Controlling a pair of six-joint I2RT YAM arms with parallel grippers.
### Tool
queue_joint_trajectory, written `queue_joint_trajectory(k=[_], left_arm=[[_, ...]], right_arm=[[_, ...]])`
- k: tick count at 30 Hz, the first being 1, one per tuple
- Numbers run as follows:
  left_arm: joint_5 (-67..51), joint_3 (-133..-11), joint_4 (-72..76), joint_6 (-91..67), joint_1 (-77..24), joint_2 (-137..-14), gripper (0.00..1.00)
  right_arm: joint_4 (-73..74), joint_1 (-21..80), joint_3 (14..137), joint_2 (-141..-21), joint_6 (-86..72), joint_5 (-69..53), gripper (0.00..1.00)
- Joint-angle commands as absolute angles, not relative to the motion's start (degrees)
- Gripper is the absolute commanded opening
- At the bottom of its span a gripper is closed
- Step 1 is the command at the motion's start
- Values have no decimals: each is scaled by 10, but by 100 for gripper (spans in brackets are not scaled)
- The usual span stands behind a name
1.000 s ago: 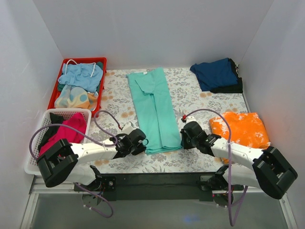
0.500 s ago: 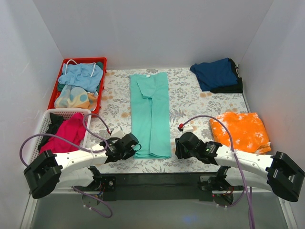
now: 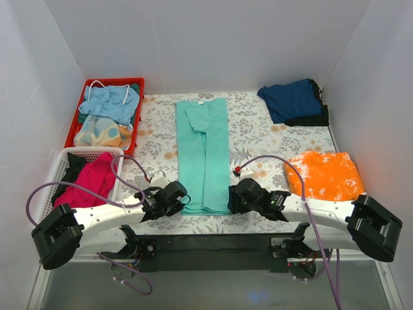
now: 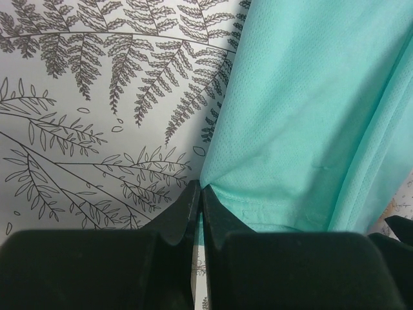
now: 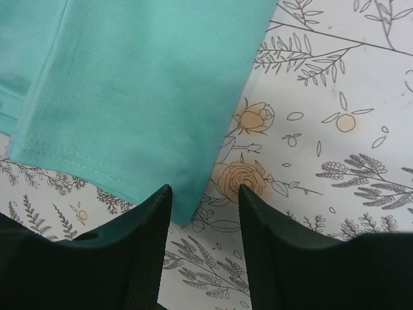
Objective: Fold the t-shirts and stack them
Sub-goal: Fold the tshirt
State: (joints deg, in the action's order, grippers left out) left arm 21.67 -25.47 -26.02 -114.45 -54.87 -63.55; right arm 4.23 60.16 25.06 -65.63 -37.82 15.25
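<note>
At the near edge, the left tool [image 4: 197,192] is pinched shut on the near left hem corner of the plain teal-green cloth t-shirt [image 3: 204,155]. A sliver of cloth shows between its black fingers, and it sits where it was half a second ago. The right tool [image 5: 203,190] is what has changed: it has slid left over the flower-printed tabletop [image 3: 258,129]. It now stands open with the shirt's near right hem corner lying between its fingers, holding nothing yet. A second ago the shirt lay slanted and farther up. It has since been drawn toward the arms and lies as a straight long strip, sleeves folded in, collar at the far end. I judge the straightening done and the right corner grasp next, so both corners can be carried toward the collar for the crosswise fold. Farther right lies the orange-and-white mottled folded t-shirt [image 3: 326,174], and at the far right the navy blue folded t-shirt [image 3: 290,98], both unmoved; stacking is yet to come
</note>
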Motion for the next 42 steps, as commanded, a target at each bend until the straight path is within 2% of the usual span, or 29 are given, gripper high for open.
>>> queue_joint_trajectory(k=[1,6,7,9,10,11,17,25,30,42], left_arm=[[208,-233,-281,-1182,-549,-643,0],[207,-222,-282,-1186,-549,-626,0],[207,-221,-282,-1186,-549,-623,0],[209,-220,-287,-1187,-549,-618,0],[213,-221,-293,-1189,-549,-614,0],[217,-221,-301,-1189,-549,-607,0],[215,-214,-316,-1196,-550,-577,0],[185,-145,-280,-1245,-560,-527,0],[232,-160,-280,-1222,-561,-462,0],[278,-227,-278,-1158,-562,-446,0]], right_arm=[[-14,612,273,-696,-390,131,52],[-24,632,279,-733,-408,120,52],[-23,637,279,-734,-412,117,49],[-1,647,282,-736,-427,125,31],[30,651,285,-732,-437,147,6],[55,656,285,-727,-446,163,1],[77,678,260,-700,-469,182,1],[39,714,243,-734,-486,192,1],[39,734,263,-722,-476,224,1],[76,735,310,-686,-454,297,1]])
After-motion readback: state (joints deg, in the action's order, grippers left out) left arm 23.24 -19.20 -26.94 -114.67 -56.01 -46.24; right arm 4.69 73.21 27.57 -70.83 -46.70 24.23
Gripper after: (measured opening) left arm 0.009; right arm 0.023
